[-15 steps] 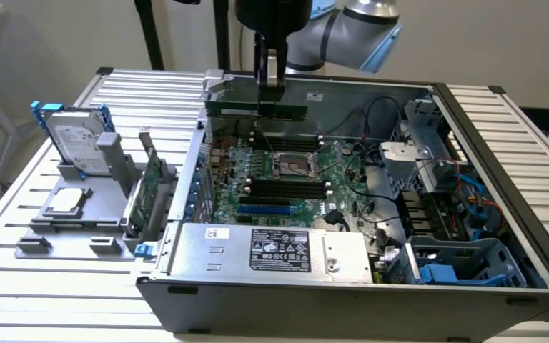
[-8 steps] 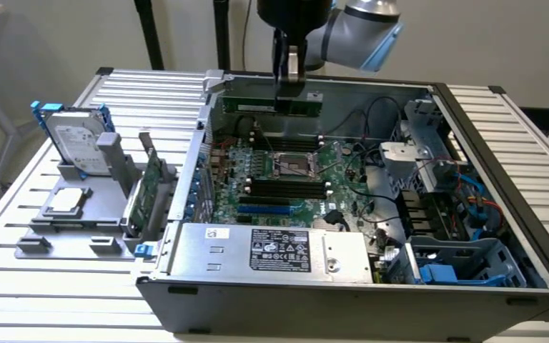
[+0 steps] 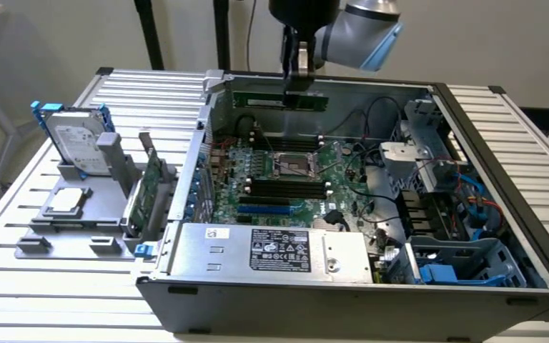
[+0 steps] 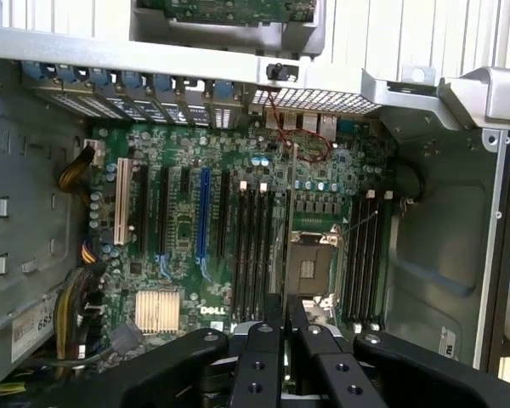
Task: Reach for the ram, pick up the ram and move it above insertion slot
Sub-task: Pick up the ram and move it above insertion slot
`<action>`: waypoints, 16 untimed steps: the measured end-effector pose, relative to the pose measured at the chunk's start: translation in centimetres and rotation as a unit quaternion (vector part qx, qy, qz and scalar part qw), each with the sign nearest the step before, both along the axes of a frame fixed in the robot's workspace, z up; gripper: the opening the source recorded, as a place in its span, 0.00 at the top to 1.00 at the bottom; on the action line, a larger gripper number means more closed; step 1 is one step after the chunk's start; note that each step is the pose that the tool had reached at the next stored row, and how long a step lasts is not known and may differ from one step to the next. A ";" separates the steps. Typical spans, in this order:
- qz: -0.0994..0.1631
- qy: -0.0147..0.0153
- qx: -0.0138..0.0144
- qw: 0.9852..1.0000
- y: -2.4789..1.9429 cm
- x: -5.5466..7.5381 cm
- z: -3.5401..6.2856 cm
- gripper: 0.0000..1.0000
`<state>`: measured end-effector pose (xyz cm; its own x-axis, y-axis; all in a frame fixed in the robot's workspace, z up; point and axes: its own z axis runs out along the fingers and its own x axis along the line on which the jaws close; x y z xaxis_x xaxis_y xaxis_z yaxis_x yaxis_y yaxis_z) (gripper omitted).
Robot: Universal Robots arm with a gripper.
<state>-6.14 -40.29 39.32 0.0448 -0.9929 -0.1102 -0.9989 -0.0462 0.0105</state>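
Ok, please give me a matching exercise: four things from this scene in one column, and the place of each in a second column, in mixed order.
Things:
1. ram
2. hard drive
3. green card
4. labelled metal box

Places:
A. upright in the grey holder, right beside the computer case
B. inside the case, at its near edge
C. clamped in the gripper, above the open case
D. upright in the holder, further from the case

Pairs: 1-C, 2-D, 3-A, 4-B
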 end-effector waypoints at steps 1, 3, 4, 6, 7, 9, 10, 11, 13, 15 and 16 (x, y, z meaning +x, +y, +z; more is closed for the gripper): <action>0.000 0.000 0.000 1.000 0.16 0.1 -0.05 0.86; 0.000 0.000 0.000 1.000 0.47 0.3 -0.14 0.86; 0.000 0.000 0.000 1.000 0.59 0.4 -0.18 0.86; 0.000 0.000 0.000 1.000 0.78 0.6 -0.23 0.86; -0.001 0.000 0.000 1.000 0.87 0.7 -0.26 0.86; -0.001 -0.001 0.000 1.000 1.01 0.8 -0.29 0.86; -0.002 -0.001 0.000 1.000 1.09 0.8 -0.31 0.86; -0.002 -0.002 0.000 1.000 1.16 0.8 -0.31 0.86; -0.003 -0.002 0.000 1.000 1.19 0.8 -0.31 0.86; -0.003 -0.002 0.000 1.000 1.19 0.8 -0.31 0.86; -0.003 -0.002 0.000 1.000 1.19 0.8 -0.31 0.86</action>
<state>-5.31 -39.11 39.00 0.0396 -0.9931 -0.1105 -0.9992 -0.0406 0.0063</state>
